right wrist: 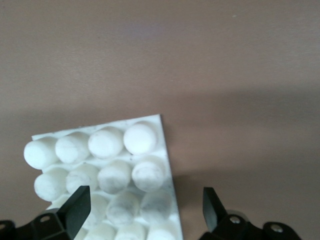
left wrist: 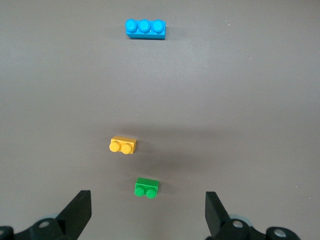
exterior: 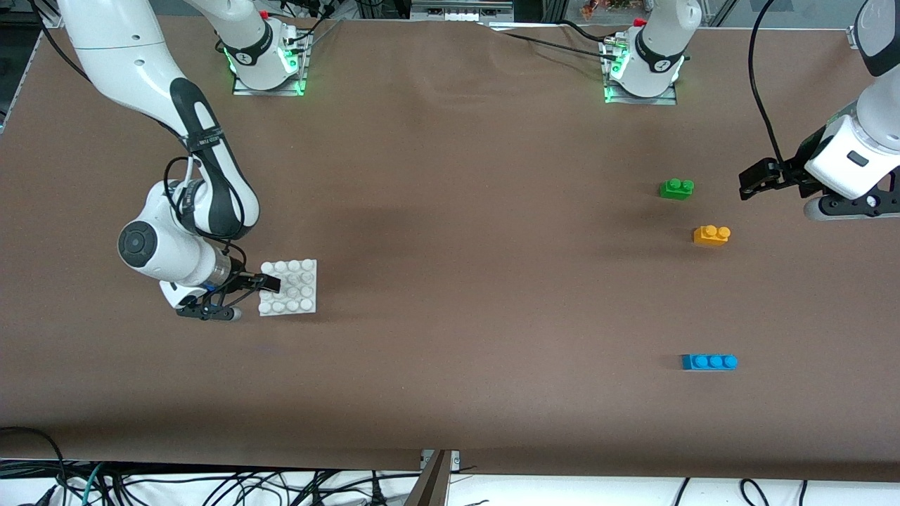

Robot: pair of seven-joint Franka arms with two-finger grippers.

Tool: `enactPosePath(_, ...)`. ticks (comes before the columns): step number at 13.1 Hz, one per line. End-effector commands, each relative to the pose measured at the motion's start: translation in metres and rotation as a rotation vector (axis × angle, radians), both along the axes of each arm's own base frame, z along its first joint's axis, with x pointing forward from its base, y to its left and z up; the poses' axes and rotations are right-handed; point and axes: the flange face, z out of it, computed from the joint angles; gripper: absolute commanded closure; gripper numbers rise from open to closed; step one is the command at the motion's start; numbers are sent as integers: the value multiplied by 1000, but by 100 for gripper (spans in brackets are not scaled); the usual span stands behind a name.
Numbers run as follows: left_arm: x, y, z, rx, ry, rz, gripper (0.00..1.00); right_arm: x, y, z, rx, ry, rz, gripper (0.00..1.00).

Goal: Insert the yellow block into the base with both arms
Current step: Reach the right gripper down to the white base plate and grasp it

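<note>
The yellow block (exterior: 711,235) lies on the brown table toward the left arm's end; it also shows in the left wrist view (left wrist: 123,145). The white studded base (exterior: 290,287) lies toward the right arm's end. My left gripper (exterior: 751,181) is open and empty, up over the table beside the green brick, apart from the yellow block. In its wrist view the left gripper (left wrist: 148,207) has the green brick between its wide jaws, well below them. My right gripper (exterior: 264,284) is open, low at the base's edge. In its wrist view the right gripper (right wrist: 144,197) straddles a corner of the base (right wrist: 100,165).
A green two-stud brick (exterior: 676,188) lies a little farther from the front camera than the yellow block and also shows in the left wrist view (left wrist: 147,187). A blue three-stud brick (exterior: 709,362) lies nearer and shows there too (left wrist: 145,28). Brown cloth covers the table.
</note>
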Motion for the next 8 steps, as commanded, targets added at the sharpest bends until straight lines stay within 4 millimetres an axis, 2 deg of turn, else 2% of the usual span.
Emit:
enactPosePath(1, -1, -2, 8, -21, 1, 8, 0, -4, 10, -8, 11, -16, -10, 1)
enactPosePath(8, -1, -2, 8, -21, 1, 8, 0, -6, 7, -16, 5, -18, 27, 1)
